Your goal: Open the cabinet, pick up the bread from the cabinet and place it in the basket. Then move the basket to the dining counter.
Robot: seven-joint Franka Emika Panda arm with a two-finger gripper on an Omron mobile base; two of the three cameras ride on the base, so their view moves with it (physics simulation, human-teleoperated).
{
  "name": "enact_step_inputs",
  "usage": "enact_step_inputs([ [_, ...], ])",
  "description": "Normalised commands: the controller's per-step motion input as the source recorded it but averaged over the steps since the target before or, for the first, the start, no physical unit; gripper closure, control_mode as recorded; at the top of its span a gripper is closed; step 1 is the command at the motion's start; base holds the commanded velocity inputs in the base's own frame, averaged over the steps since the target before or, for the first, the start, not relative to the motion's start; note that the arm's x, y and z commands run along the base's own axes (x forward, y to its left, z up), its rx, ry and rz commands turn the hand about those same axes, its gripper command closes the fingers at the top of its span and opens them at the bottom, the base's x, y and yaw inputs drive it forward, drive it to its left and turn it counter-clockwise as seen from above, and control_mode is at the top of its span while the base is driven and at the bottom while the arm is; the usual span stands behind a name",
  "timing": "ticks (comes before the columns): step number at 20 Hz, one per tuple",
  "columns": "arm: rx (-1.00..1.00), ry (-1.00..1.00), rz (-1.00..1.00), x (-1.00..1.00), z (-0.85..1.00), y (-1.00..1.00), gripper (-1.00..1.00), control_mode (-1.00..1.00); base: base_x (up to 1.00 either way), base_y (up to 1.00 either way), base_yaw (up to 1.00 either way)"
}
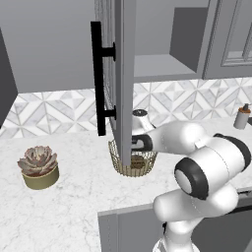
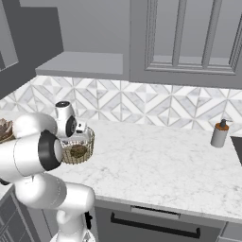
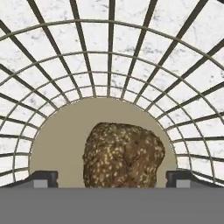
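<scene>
The golden-tan wire basket (image 1: 133, 162) (image 2: 78, 145) stands on the marble worktop under the glass-paned cabinet, whose door (image 1: 123, 74) is swung wide open with its black bar handle (image 1: 98, 78) facing me. The brown lumpy bread (image 3: 124, 155) (image 2: 78, 151) lies on the basket's solid tan base (image 3: 65, 140). My gripper (image 3: 113, 178) reaches down into the basket, open. Its fingertips (image 3: 43, 178) stand wide on either side of the bread, with a gap to it on both sides. The dining counter is out of view.
A pinkish succulent in a tan pot (image 1: 38, 168) sits left of the basket. A soap dispenser (image 2: 219, 133) (image 1: 241, 117) stands far right by the tiled backsplash. The open door edge hangs just in front of the basket. Grey glass-paned cabinets (image 2: 189, 38) hang at the right.
</scene>
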Motion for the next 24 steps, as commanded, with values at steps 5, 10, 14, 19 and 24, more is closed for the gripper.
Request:
enact_step_inputs([
  [5, 0.04, 0.0, -0.23, -0.23, 0.43, -0.14, -1.0, -1.0, 0.0, 0.0, 0.0],
  [10, 0.18, 0.03, -0.24, -0.24, 0.11, -0.67, -1.0, -1.0, 0.0, 0.0, 0.0],
  [14, 0.08, -0.01, -0.23, -0.28, -0.01, -0.35, -1.0, -1.0, 0.0, 0.0, 0.0],
  [19, 0.0, -0.04, -0.09, -0.12, 0.26, 0.03, -1.0, -1.0, 0.0, 0.0, 0.0],
  [24, 0.0, -0.01, -0.18, -0.09, 0.37, 0.0, -1.0, -1.0, 0.0, 0.0, 0.0],
])
